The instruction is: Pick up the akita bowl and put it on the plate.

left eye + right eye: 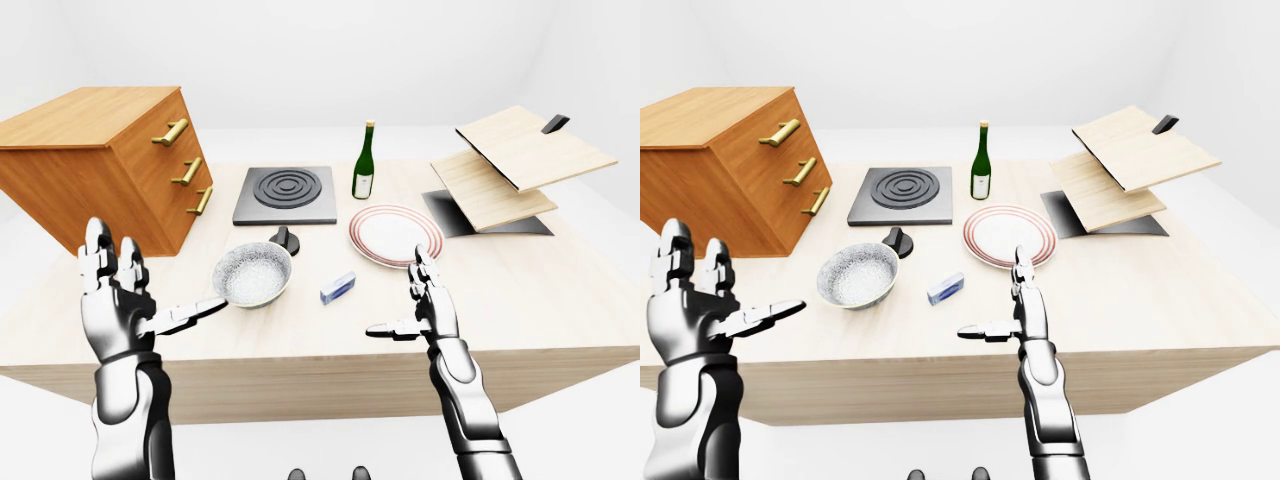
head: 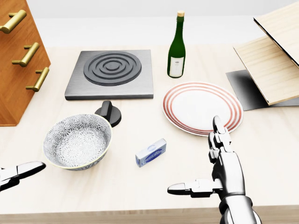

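The akita bowl (image 2: 78,142), white with a grey speckled pattern, stands upright on the wooden table at the head view's lower left. The white plate (image 2: 202,108) with red rings lies to its right, near the middle of the table. My left hand (image 1: 125,290) is raised at the left with fingers spread, open, its thumb tip close to the bowl's left rim. My right hand (image 2: 209,163) hovers open below the plate, fingers pointing up and thumb out to the left. Neither hand holds anything.
A small blue-and-white box (image 2: 151,152) lies between bowl and plate. A black knob (image 2: 109,112) sits just above the bowl. A square stove plate (image 2: 111,73), a green bottle (image 2: 176,46), a wooden drawer cabinet (image 1: 100,160) and a tilted wooden rack (image 1: 510,165) stand farther up.
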Controlling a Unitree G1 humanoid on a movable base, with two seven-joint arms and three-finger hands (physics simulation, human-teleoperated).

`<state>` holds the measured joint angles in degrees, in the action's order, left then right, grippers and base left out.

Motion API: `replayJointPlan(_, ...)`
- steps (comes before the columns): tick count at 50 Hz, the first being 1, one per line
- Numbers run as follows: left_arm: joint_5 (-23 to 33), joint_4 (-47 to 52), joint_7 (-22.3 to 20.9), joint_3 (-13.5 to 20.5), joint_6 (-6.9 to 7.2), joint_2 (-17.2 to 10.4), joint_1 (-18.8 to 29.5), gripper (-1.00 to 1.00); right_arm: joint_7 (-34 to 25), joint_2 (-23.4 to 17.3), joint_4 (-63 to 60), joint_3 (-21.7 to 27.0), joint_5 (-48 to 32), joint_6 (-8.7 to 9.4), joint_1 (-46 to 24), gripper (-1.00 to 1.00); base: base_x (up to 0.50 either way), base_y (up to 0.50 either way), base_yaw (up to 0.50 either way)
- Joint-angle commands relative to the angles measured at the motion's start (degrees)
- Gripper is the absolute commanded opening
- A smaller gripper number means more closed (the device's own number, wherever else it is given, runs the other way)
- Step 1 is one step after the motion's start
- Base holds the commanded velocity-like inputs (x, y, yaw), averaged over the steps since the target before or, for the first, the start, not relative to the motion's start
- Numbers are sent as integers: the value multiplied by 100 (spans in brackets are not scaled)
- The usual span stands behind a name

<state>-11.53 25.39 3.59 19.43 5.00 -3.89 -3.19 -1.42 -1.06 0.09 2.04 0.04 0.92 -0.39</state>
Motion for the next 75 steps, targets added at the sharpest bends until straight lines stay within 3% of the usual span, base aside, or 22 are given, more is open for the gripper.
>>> replayJointPlan(1,-152,266,37,506,0,-185,63,100,5,1,1,16,34,-1,-8,100,0,0,0)
replayJointPlan(14,-587,423,-10,1140,0,-455,177,100,18,-2,-8,19,43,-12,-12,100,0,0,0)
replayJointPlan(17,-1099,645,74,1405,0,-519,232,100,27,2,-34,13,39,7,-5,100,0,0,0)
replayJointPlan(20,-982,640,113,1392,0,-590,235,100,31,3,-39,11,36,14,-5,100,0,0,0)
replayJointPlan(33,-1429,459,78,2239,0,-922,183,100,30,-3,-8,22,42,-47,-7,100,0,0,0)
replayJointPlan(42,-1557,237,69,2457,0,-1070,168,100,19,1,-74,24,67,-49,14,100,0,0,0)
replayJointPlan(45,-1605,71,42,2721,0,-1204,145,100,21,5,-86,13,63,-27,7,100,0,0,0)
replayJointPlan(52,-1612,63,44,2728,0,-1213,141,100,22,5,-89,12,63,-24,8,100,0,0,0)
replayJointPlan(53,-1764,-181,-35,3045,0,-1305,91,100,15,-1,-69,12,57,-45,12,100,0,0,0)
replayJointPlan(64,-1943,-377,-85,3389,0,-1464,-27,100,47,-3,-65,-13,-70,-48,15,100,0,0,0)
replayJointPlan(75,-2010,-434,-107,3503,0,-1506,-61,100,71,-8,-20,-13,-135,-51,8,100,0,0,0)
